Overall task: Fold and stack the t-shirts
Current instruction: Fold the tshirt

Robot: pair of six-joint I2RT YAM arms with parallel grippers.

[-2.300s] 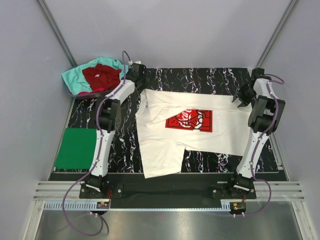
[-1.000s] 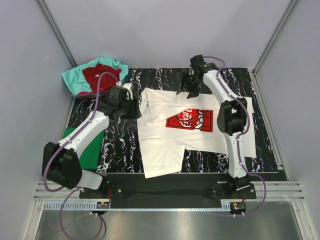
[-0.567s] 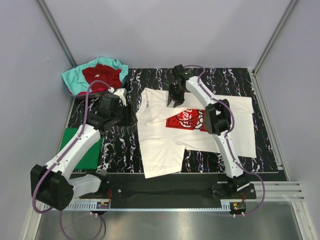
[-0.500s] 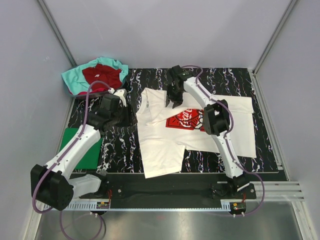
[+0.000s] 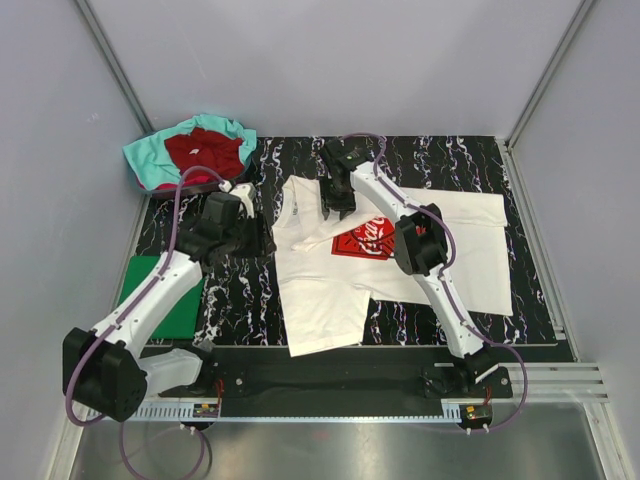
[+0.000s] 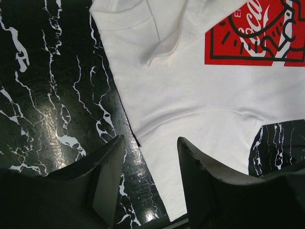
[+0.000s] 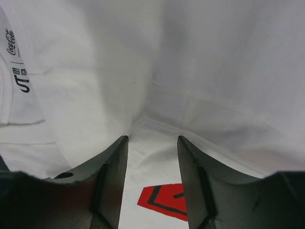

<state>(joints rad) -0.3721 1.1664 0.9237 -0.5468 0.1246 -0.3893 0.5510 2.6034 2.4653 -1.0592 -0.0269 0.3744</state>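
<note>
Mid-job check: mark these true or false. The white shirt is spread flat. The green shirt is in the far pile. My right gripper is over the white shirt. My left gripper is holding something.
The white t-shirt is spread on the table, print up. True.
The green t-shirt is in the far-left pile. False: it lies flat at the table's left edge; the pile holds the dark red t-shirt and the teal t-shirt.
The right gripper is over the white t-shirt, near its collar. True.
The left gripper holds something. False: its jaws are open and empty at the white t-shirt's left edge.
</note>
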